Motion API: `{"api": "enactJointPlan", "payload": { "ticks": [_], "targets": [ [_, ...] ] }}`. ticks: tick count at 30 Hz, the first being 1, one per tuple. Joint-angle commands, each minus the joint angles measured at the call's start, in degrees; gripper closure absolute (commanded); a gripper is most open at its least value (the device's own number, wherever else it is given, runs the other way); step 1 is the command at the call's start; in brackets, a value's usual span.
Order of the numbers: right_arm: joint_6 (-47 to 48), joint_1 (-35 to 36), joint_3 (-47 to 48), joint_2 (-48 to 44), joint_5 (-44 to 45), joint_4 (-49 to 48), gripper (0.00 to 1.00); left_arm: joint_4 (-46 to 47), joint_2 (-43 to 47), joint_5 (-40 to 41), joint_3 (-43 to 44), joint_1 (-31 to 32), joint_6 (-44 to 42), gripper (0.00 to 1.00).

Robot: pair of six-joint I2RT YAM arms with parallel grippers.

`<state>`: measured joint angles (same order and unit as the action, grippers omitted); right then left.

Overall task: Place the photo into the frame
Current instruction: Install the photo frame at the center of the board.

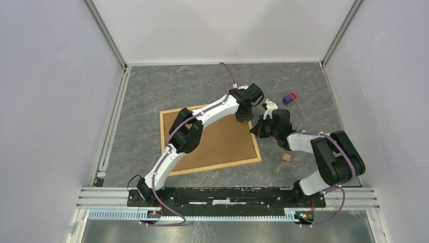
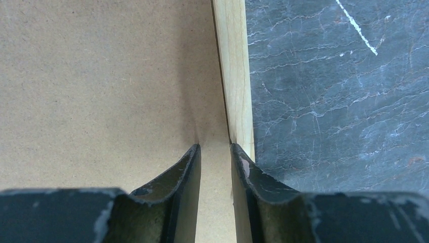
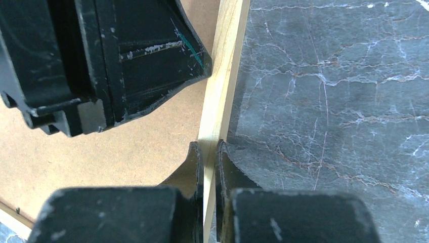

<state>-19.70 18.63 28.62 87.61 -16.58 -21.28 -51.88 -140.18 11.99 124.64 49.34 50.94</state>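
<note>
The frame (image 1: 217, 166) lies back-up on the grey table, its brown fibreboard back (image 1: 222, 144) facing me inside thin light wood strips. My left gripper (image 1: 243, 119) stands over the frame's far right corner. In the left wrist view its tips (image 2: 215, 148) are a narrow gap apart with nothing between them, on the board just inside the wood strip (image 2: 237, 76). My right gripper (image 1: 255, 129) is shut on the frame's right wood strip (image 3: 225, 66), one jaw on each side (image 3: 208, 145). The left gripper's fingers (image 3: 152, 66) show beside it. The photo is not in view.
A small purple and red object (image 1: 289, 97) lies at the back right. A small tan block (image 1: 287, 157) lies right of the frame's near corner. White walls and an aluminium rail (image 1: 112, 126) bound the table.
</note>
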Motion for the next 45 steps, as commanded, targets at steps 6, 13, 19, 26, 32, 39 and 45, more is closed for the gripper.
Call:
{"api": "enactJointPlan", "payload": {
  "ticks": [6,13,19,26,32,39,45],
  "targets": [
    [0.62,1.13,-2.17,3.51,-2.34,5.71,1.00,1.27,1.23,-0.08,-6.90,-0.35,0.77,0.65],
    [0.60,1.11,-2.17,3.92,-2.49,5.65,1.00,5.31,3.46,-1.52,-11.30,-0.83,1.45,0.66],
    [0.54,1.14,-1.96,4.30,-2.59,5.65,1.00,7.68,4.76,-1.78,-14.03,-1.35,1.66,0.64],
    [0.62,1.10,-2.03,4.47,-2.58,5.80,1.00,10.45,5.92,-3.67,-17.04,-1.87,2.53,0.63],
    [0.53,1.21,-1.98,4.67,-2.59,5.72,1.00,15.32,9.39,-3.43,-22.39,-2.47,3.46,0.60],
    [0.68,1.19,-1.88,4.61,-2.56,6.06,1.00,14.52,8.66,-3.75,-22.51,-2.58,3.12,0.65],
    [0.67,1.19,-1.81,4.59,-2.62,6.05,1.00,12.20,7.06,-3.38,-19.93,-2.59,2.37,0.64]
  ]
}}
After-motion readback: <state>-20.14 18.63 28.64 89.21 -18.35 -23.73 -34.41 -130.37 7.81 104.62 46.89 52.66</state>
